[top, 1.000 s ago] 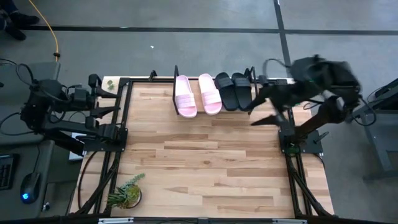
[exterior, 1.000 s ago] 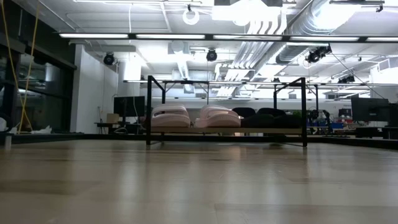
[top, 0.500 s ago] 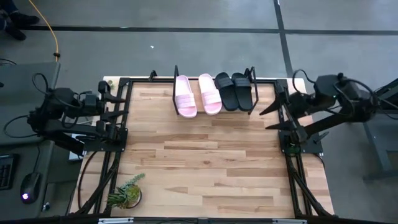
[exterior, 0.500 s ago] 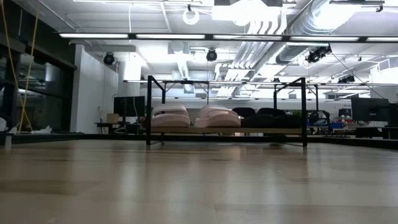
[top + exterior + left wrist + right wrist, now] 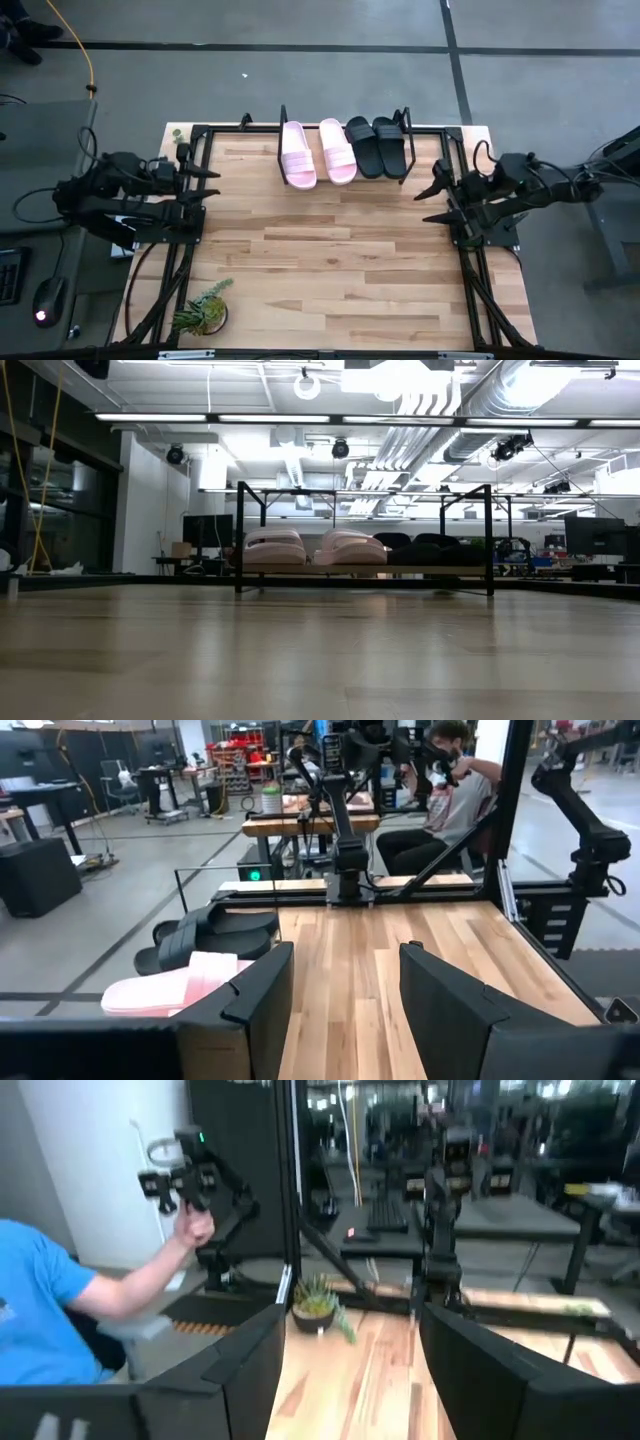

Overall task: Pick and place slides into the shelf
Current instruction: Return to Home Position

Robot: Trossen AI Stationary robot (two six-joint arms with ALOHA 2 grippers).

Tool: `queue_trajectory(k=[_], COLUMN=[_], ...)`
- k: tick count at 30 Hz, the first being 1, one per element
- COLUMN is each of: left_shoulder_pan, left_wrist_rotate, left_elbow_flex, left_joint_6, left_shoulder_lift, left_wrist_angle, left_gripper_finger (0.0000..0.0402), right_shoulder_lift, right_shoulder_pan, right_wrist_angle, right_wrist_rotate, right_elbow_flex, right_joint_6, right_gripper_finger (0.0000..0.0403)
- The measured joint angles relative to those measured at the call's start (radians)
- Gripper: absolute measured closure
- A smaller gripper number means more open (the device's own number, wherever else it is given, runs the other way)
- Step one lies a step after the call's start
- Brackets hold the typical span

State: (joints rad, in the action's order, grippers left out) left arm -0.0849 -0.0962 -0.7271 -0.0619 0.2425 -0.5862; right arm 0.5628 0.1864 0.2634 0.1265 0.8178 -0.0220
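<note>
All four slides [image 5: 338, 152] lie side by side on the shelf [image 5: 365, 571] at the far edge of the table [image 5: 330, 260]. The left gripper [image 5: 345, 990] and right gripper [image 5: 350, 1370] hang at the table's two sides, both open and empty. The slides look light and bendable; I think the wide strap [image 5: 299, 165] is the best hold.

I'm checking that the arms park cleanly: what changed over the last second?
The right claw pulled back from the right end of the shelf to the right edge of the table, open. The left claw edged slightly toward the table at its left edge. The pink slides and black slides stayed on the shelf.
</note>
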Motion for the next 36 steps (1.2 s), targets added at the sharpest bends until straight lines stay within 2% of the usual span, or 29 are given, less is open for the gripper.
queue_trajectory(k=[4, 8, 11, 14, 17, 20, 26, 30, 36], left_shoulder_pan=[0.0, 0.0, 0.0, 0.0, 0.001, 0.0, 0.0, 0.0, 0.0], left_wrist_rotate=[-0.002, -0.004, -0.066, -0.046, -0.023, -0.038, -0.069, -0.069, -0.03], left_elbow_flex=[0.07, 0.156, 0.184, 0.192, 0.216, 0.26, 0.303, 0.347, 0.428], left_joint_6=[0.018, 0.029, 0.046, 0.066, 0.07, 0.071, 0.098, 0.136, 0.172], left_shoulder_lift=[-0.073, -0.169, -0.234, -0.235, -0.232, -0.235, -0.236, -0.236, -0.236], left_wrist_angle=[0.028, 0.078, 0.119, 0.117, 0.154, 0.173, 0.251, 0.266, 0.382], left_gripper_finger=[0.0234, 0.0234, 0.0234, 0.0234, 0.0234, 0.0234, 0.0234, 0.0234, 0.0234], right_shoulder_lift=[-0.04, -0.067, -0.07, -0.066, -0.062, -0.059, -0.059, -0.084, -0.154], right_shoulder_pan=[-0.002, 0.0, 0.0, 0.0, 0.0, 0.0, 0.0, 0.0, -0.01], right_wrist_angle=[-0.099, -0.108, -0.088, -0.083, -0.088, -0.085, -0.088, -0.195, -0.404], right_wrist_rotate=[-0.001, 0.005, -0.003, 0.0, 0.054, 0.113, 0.119, 0.119, 0.092], right_elbow_flex=[-0.046, -0.071, -0.082, -0.083, -0.083, -0.083, -0.087, -0.177, -0.332], right_joint_6=[0.016, -0.004, 0.009, 0.026, 0.043, 0.062, 0.057, 0.054, -0.034], right_gripper_finger=[0.0179, 0.0179, 0.0179, 0.0179, 0.0179, 0.0179, 0.0179, 0.0179, 0.0179])
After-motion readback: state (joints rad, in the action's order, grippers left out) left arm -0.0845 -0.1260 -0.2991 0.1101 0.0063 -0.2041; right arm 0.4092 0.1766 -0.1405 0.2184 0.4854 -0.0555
